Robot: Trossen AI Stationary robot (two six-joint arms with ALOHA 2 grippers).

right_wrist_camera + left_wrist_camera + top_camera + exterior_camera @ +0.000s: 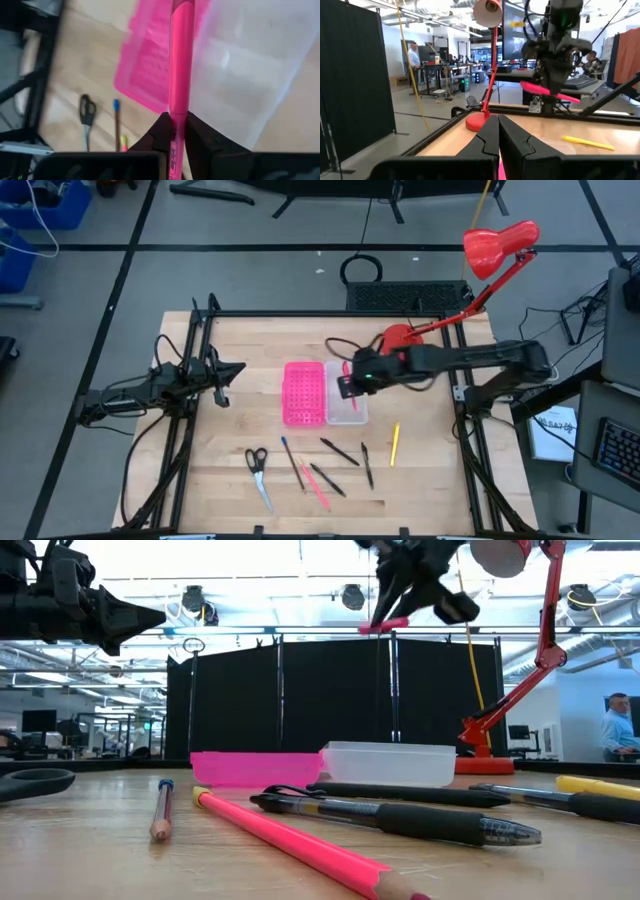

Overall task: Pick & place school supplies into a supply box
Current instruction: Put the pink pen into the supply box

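My right gripper [177, 131] hovers high above the table, over the clear supply box [347, 402] beside the pink dotted tray [303, 392], shut on a pink pen [180, 60]. The low view shows that pen [384, 625] well above both trays. My left gripper [228, 370] waits shut near the table's left side, off the table. Lying flat near the near edge are the scissors [258, 471], a blue-tipped pencil [291, 461], a pink pencil [316, 484], black pens [340, 451] and a yellow pencil [395, 443]. My right gripper pinches the pink pen's barrel [179, 117] between its two fingers, about midway along it as the left wrist view [550, 91] shows. The fingers come from above, pointing down, across the pen. The pen is lifted clear and lies nearly level, slightly slanted.
A red desk lamp [500, 245] stands with its base [398, 338] at the far right of the table, its arm rising close behind my right arm. A black metal frame [190, 340] runs round the table. Bare wood lies between the trays and the loose supplies.
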